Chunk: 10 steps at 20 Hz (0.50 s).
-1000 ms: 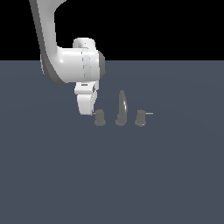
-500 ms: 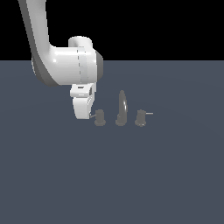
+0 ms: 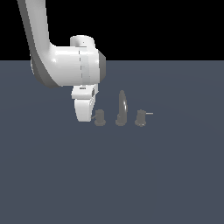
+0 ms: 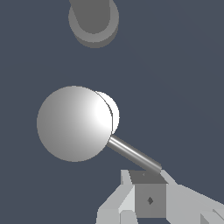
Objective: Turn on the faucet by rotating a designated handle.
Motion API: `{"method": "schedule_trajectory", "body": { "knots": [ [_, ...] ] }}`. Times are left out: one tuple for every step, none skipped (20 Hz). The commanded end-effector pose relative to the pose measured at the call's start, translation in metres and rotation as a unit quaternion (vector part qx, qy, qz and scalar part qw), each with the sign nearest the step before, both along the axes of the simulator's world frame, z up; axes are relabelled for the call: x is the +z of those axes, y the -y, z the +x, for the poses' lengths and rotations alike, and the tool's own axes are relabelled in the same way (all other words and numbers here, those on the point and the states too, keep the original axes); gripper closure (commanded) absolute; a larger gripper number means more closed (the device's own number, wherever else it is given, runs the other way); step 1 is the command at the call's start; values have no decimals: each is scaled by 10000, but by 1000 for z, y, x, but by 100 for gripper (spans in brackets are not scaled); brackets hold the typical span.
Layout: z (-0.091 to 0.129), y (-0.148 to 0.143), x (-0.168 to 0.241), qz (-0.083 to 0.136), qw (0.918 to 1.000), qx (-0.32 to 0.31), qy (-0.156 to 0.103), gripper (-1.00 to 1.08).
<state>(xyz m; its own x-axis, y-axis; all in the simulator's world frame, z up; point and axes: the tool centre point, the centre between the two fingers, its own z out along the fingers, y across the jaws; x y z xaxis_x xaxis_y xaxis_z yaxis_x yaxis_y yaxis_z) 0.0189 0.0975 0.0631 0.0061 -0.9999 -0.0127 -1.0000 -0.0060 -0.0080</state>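
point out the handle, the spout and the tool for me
handle [image 3: 100, 117], exterior view, on the knob body.
spout [image 3: 122, 107], exterior view, mid-height of the arch.
tool [image 3: 84, 109], exterior view, on the white finger beside the handle.

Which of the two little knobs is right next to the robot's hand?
The knob on the exterior view's left, beside the gripper. The other knob sits beyond the tall spout.

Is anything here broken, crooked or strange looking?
Nothing stands out. The faucet stands upright between its two knobs, the handle beside the gripper and the twin knob with its rod pointing the other way. Nothing looks damaged or tipped.
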Motion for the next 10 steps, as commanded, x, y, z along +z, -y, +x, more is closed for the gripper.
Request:
{"method": "schedule_trajectory", "body": {
  "knots": [
    [-6, 27, 0, -56, 9999, -137, -33, 108],
    [-9, 32, 1, -60, 9999, -143, -37, 108],
    [-9, 32, 1, -60, 9999, -143, -37, 108],
    [-6, 7, 0, 0, 10000, 11, -8, 108],
    [-5, 15, 0, -7, 10000, -9, -12, 108],
    [-4, 23, 0, -15, 10000, -28, -16, 108],
    [-4, 32, 0, -23, 10000, -48, -20, 108],
    [-3, 40, 0, -31, 10000, -68, -24, 108],
    [-2, 48, 0, -39, 9999, -88, -28, 108],
    [-1, 56, 0, -47, 9999, -108, -32, 108]
  ]
}}
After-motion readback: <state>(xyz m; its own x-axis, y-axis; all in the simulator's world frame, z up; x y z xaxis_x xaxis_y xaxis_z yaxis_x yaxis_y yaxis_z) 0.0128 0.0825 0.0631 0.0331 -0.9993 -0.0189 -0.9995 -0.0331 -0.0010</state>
